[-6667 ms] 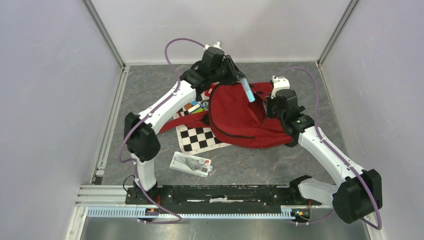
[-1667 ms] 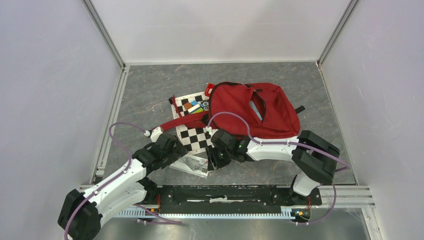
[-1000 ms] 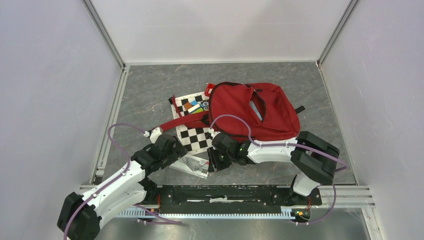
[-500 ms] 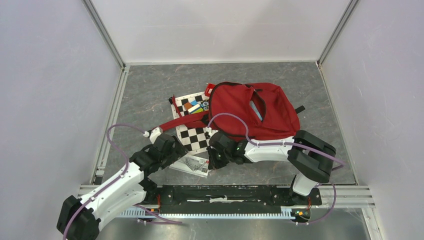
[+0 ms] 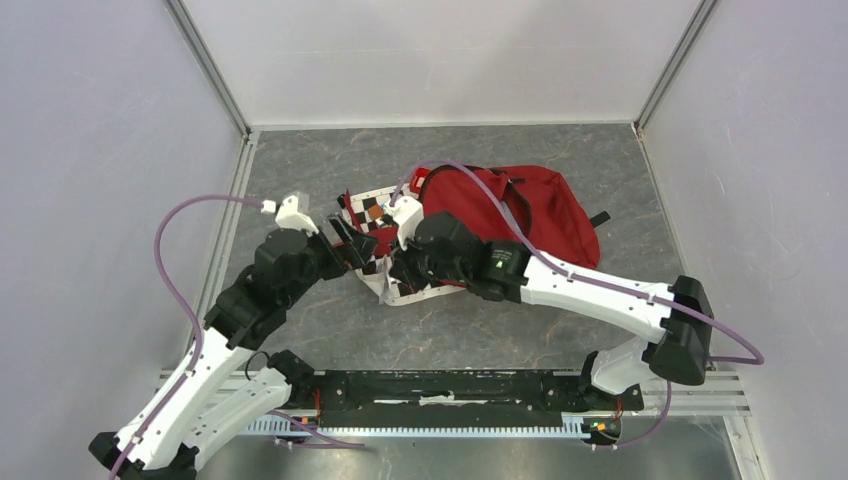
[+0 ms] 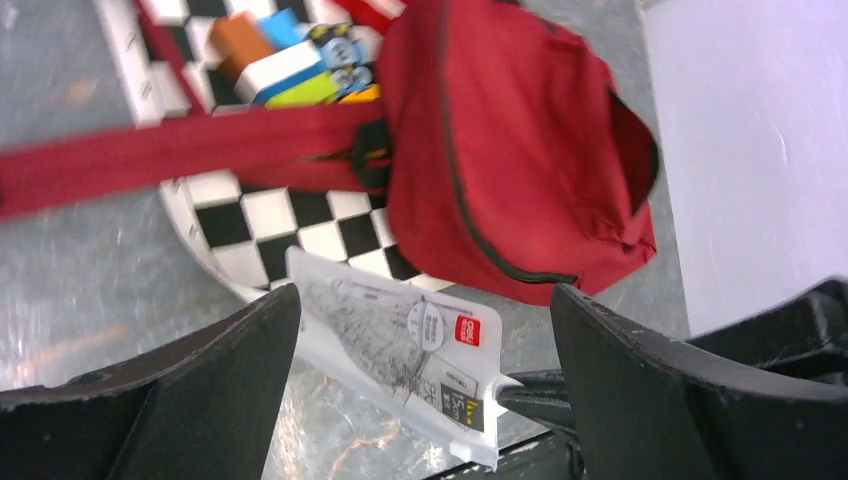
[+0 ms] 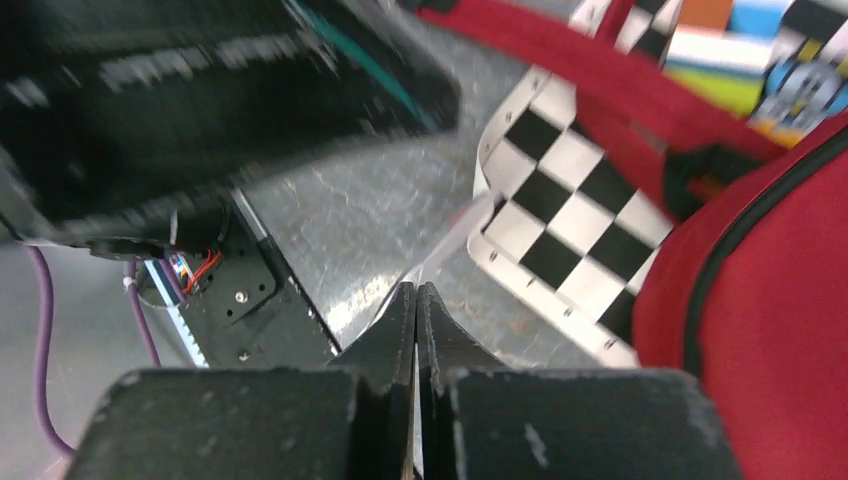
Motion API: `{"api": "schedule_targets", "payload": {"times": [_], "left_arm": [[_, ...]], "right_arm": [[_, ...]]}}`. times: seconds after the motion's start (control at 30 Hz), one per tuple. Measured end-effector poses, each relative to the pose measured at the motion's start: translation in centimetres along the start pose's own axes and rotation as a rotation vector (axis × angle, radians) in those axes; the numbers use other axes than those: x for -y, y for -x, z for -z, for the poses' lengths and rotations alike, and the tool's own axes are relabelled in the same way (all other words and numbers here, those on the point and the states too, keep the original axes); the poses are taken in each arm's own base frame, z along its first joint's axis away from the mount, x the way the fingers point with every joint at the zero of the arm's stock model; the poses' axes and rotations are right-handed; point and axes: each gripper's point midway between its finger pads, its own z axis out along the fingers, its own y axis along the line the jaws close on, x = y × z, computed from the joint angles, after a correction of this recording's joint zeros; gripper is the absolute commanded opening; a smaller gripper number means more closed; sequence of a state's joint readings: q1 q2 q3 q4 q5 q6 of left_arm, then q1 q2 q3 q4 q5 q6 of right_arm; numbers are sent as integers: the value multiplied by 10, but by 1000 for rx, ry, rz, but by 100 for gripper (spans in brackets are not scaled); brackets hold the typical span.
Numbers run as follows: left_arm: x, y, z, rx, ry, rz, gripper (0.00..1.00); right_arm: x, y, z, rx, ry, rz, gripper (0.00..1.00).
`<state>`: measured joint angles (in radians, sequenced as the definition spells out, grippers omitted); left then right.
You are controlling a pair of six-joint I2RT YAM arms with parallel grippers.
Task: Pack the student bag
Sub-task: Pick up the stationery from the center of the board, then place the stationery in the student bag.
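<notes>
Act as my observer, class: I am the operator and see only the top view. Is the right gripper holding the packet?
Observer: Yes. In the right wrist view the right gripper is shut on the packet, which shows edge-on between its fingers.
Operator: Which part is pinched?
Observer: The left wrist view shows it is the end by the red label.
Operator: And the left gripper?
Observer: The left gripper is open in its own view, fingers wide apart, holding nothing.

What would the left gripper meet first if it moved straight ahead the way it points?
Probably the white packet, framed between the open fingers of the left gripper; depth is unclear.
</notes>
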<state>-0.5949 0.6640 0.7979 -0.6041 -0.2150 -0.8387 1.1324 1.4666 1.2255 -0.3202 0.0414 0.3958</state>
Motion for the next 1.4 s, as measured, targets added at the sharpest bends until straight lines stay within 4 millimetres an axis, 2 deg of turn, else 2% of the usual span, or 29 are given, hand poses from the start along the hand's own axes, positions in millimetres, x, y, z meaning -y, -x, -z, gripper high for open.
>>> {"api": "schedule_targets", "payload": {"times": [0.1,0.27,0.37,0.6,0.73,0.87,1.0,1.1,1.2,1.27,1.4], "left_arm": [[32,19,7,11,-118,-145,100],[66,22,8,-42,-270,-362,100],[74,25,2,-56,-318,-422,100],[84,40,-2,-45,-410,-434,100],[106,44,-2,-71,-517,-458,100],[120,37,-6,-139,-605,-516,100],[125,28,-9,-205,-664,-567,100],[130,21,-9,-241,-716,-571,100],[137,15,-10,-243,-775,-571,100],[139,10,-13,-244,-798,-561,100],[141,-1,-31,-277,-807,-532,88]], "right_arm": [[-4,37,15,58,3,129,0],[4,74,37,100,-44,314,0],[21,83,50,97,-106,406,0],[76,97,80,81,-282,544,0],[93,106,98,88,-318,611,0],[92,113,111,110,-304,673,0],[85,121,120,129,-279,692,0],[81,135,128,145,-283,690,0],[77,149,130,169,-284,689,0],[76,149,129,166,-280,690,0],[76,147,126,157,-275,688,0]]}}
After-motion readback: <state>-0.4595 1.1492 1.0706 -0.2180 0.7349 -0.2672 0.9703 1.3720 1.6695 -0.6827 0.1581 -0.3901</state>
